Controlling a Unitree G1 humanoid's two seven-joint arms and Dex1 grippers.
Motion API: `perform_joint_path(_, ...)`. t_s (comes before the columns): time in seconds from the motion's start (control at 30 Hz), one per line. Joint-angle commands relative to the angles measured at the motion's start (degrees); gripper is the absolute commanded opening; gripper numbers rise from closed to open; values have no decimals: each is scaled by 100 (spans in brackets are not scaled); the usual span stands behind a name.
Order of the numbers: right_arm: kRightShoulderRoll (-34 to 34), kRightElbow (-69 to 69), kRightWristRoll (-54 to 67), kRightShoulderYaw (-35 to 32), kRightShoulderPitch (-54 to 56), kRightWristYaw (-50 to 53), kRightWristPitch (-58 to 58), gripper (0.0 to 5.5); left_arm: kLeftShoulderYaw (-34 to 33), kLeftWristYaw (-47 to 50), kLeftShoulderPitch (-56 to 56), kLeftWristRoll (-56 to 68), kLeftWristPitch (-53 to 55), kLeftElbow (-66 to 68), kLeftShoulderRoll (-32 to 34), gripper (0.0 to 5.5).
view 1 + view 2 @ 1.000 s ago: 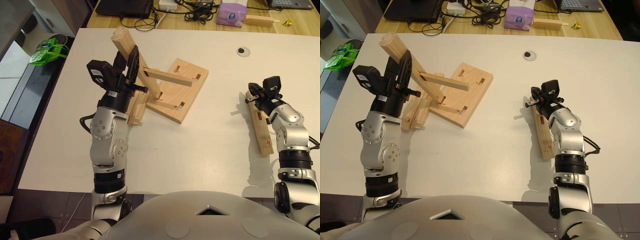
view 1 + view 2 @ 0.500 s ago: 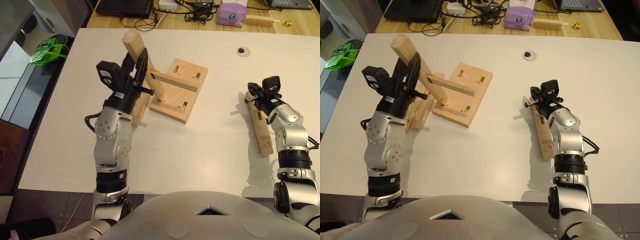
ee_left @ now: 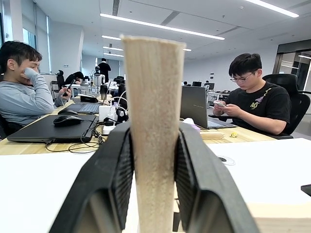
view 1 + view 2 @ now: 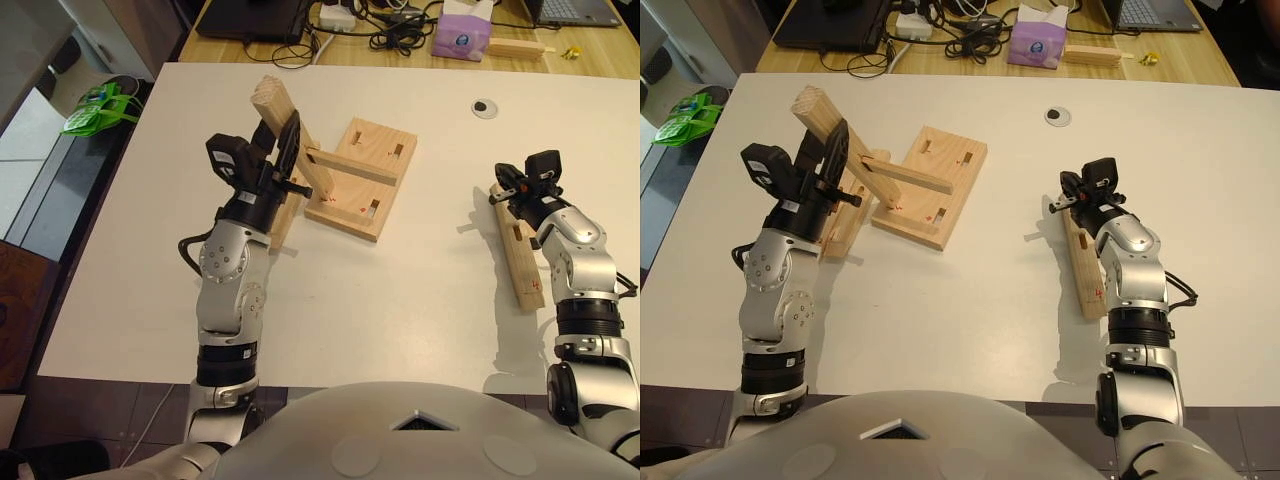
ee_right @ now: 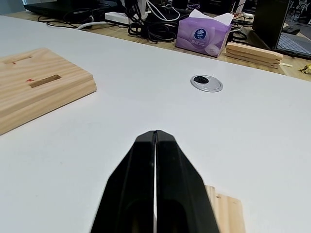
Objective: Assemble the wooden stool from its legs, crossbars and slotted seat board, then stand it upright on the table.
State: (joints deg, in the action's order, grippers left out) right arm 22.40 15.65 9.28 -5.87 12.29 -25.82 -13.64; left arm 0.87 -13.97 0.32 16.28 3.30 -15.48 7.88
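The left claw (image 3: 154,128) hides both flanks of the raised leg (image 3: 154,73) — its lower end runs off the edge; the right claw (image 5: 155,141) covers part of the loose leg (image 5: 226,213) on the counter (image 5: 121,111).

Slotted seat board (image 4: 340,205) lies beside tilted leg (image 4: 270,102).

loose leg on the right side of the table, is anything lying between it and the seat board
Nothing visible. Only bare table lies between the loose leg, which lies flat by the right hand, and the seat board. The grommet sits farther back, off that line.
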Motion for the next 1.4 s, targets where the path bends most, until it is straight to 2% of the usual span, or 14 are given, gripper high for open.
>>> perform_joint_path(0.03, -16, -4, -4, 14, 110, -11, -3, 0, 186, 70, 178, -229, 1159, 476, 235, 103)
perform_joint_path(0.2, -19, 29, -62, 62, 119, 0, 72, 0, 568, 116, -538, -329, 2157, -380, 493, 103)
perform_joint_path(0.3, -71, 3, -78, 97, 71, 36, 107, 0, 398, 242, -741, -130, 2482, -372, 378, 103)
perform_joint_path(0.43, -75, -3, -87, 105, 35, 36, 141, 0, 388, 276, -262, -293, 1944, -86, 257, 103)
perform_joint_path(0.53, -70, -16, -101, 104, 24, 28, 143, 0, 268, 312, 48, 29, 1973, 266, -64, 103)
perform_joint_path(0.83, -70, -16, -106, 119, 60, 10, 147, 0, -140, 294, -70, 101, 1768, 1031, -6, 103)
perform_joint_path(1.13, -43, -1, -117, 132, 100, -15, 133, 0, 814, 149, 37, -500, 1467, 551, 55, 103)
perform_joint_path(1.3, -59, -10, -115, 135, 101, -5, 125, 0, 220, 489, 9, -26, 1862, 859, -164, 103)
perform_joint_path(1.4, -61, 2, -116, 138, 112, -7, 131, 0, 289, 536, -14, -135, 1853, 856, -107, 103)
